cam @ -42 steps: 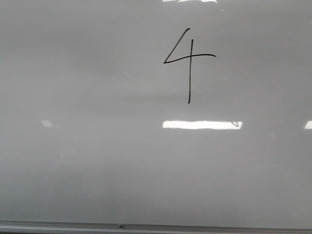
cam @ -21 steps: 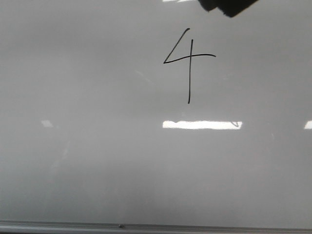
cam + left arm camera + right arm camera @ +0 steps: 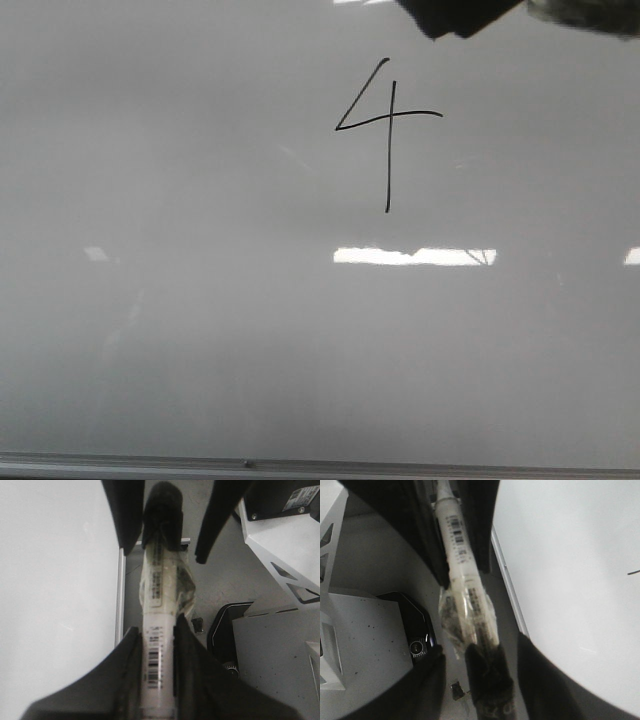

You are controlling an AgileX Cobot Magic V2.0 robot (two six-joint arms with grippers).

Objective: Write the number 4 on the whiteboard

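The number 4 (image 3: 388, 150) is drawn in thin black line on the upper right part of the whiteboard (image 3: 200, 300). My left gripper (image 3: 156, 630) is shut on a white marker (image 3: 159, 585) with a barcode label, held beside the whiteboard's edge (image 3: 120, 595). My right gripper (image 3: 481, 647) is open, its fingers on either side of the marker's black cap (image 3: 487, 680) with gaps on both sides. In the front view only a dark blurred part of an arm (image 3: 460, 15) shows at the top edge.
A thin grey metal strip (image 3: 300, 465) runs along the board's bottom edge. Off the board's side stand white perforated metal frames (image 3: 280, 545) and a black device (image 3: 415, 625) on the grey floor. Bright light reflections (image 3: 415, 256) lie on the board.
A dark blurred shape has come into the top right of the front view and spread further right. The 4 and the board are unchanged.
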